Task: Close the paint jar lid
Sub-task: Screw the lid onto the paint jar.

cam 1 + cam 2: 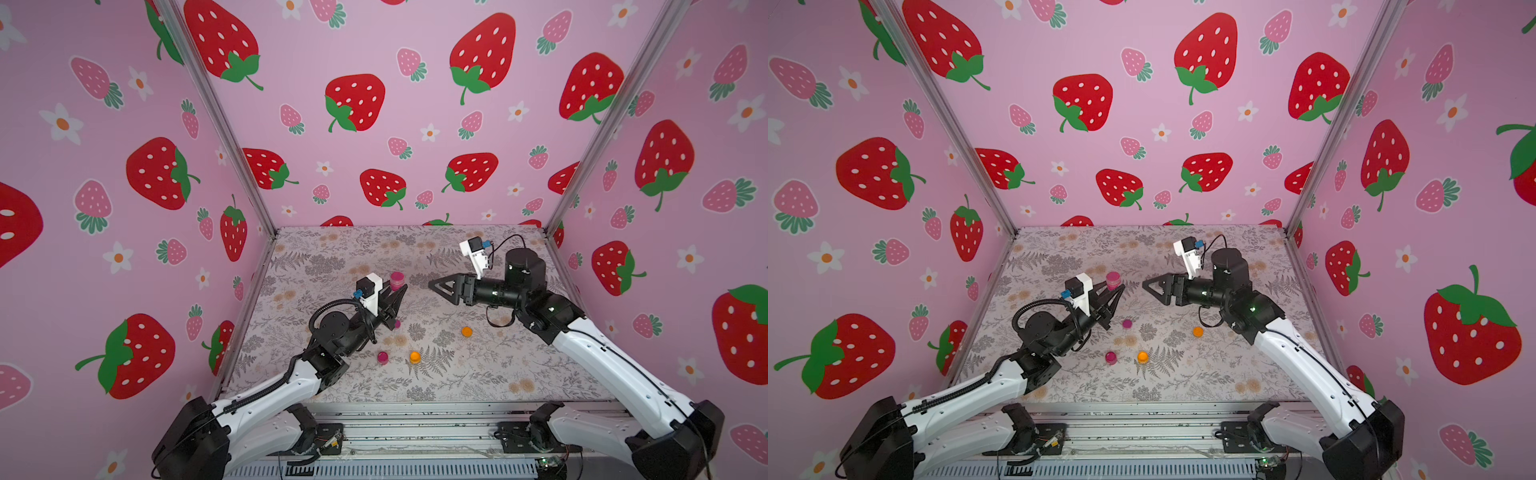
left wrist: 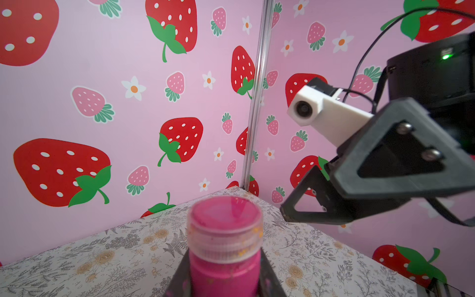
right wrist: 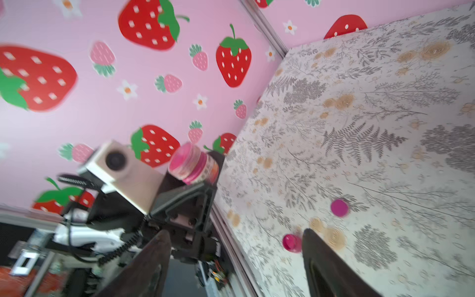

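The paint jar (image 1: 397, 284) is near the middle of the top view, a little left of centre. It stands upright with the lid (image 2: 225, 231) sitting on top. Your left gripper (image 1: 398, 293) pinches the jar low on its sides. Your right gripper (image 1: 432, 286) is near, just right of the jar in the frame. It points at the jar with jaws spread wide, holding nothing. The lid looks on to me, so a push down on top should finish it.
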{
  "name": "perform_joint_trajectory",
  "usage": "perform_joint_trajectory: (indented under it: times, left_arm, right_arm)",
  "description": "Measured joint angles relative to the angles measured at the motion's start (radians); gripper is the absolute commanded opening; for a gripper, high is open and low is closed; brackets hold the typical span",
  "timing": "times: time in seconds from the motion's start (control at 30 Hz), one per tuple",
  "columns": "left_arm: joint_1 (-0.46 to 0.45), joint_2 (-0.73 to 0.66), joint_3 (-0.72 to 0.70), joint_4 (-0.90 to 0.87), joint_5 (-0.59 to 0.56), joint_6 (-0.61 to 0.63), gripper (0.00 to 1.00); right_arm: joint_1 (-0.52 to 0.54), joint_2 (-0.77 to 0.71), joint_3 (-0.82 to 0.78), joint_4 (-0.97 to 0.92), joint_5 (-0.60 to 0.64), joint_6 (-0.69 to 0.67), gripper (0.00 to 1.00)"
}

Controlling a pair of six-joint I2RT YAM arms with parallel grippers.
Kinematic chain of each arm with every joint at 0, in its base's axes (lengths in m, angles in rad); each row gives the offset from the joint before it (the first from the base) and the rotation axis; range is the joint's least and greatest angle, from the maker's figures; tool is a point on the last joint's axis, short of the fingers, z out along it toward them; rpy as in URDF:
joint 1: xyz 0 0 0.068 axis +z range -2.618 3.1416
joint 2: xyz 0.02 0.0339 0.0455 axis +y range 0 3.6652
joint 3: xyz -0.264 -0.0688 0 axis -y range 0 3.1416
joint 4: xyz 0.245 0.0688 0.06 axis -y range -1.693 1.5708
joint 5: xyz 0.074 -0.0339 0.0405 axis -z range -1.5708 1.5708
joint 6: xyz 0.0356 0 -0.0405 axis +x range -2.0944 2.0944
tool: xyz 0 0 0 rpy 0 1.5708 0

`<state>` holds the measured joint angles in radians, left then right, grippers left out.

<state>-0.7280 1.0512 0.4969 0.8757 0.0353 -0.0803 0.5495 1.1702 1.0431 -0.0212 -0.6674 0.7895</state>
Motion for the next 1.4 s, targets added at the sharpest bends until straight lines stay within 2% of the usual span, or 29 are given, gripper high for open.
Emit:
perform_joint_trajectory:
  times: [0.2,0.37,0.6,0.87,1.3,1.4]
  left_arm:
    - [0.000,0.050,0.000,0.051,0.047,-0.007,0.24]
    - [0.000,0.093,0.000,0.071,0.071,-0.022,0.25]
    - [0.000,0.109,0.000,0.094,0.100,-0.030,0.25]
    - [0.002,0.109,0.000,0.108,0.122,-0.030,0.25]
    - [0.002,0.118,0.000,0.150,0.142,-0.030,0.25]
    - [0.002,0.118,0.000,0.154,0.142,-0.030,0.25]
  right_arm:
    - [-0.007,0.175,-0.045,0.361,-0.144,0.352,0.85]
    - [0.013,0.214,-0.054,0.484,-0.195,0.484,0.85]
    - [0.046,0.226,-0.055,0.595,-0.240,0.571,0.84]
    - [0.060,0.261,-0.072,0.623,-0.259,0.624,0.83]
    - [0.085,0.260,-0.074,0.654,-0.266,0.669,0.75]
    - [0.089,0.260,-0.074,0.654,-0.266,0.670,0.70]
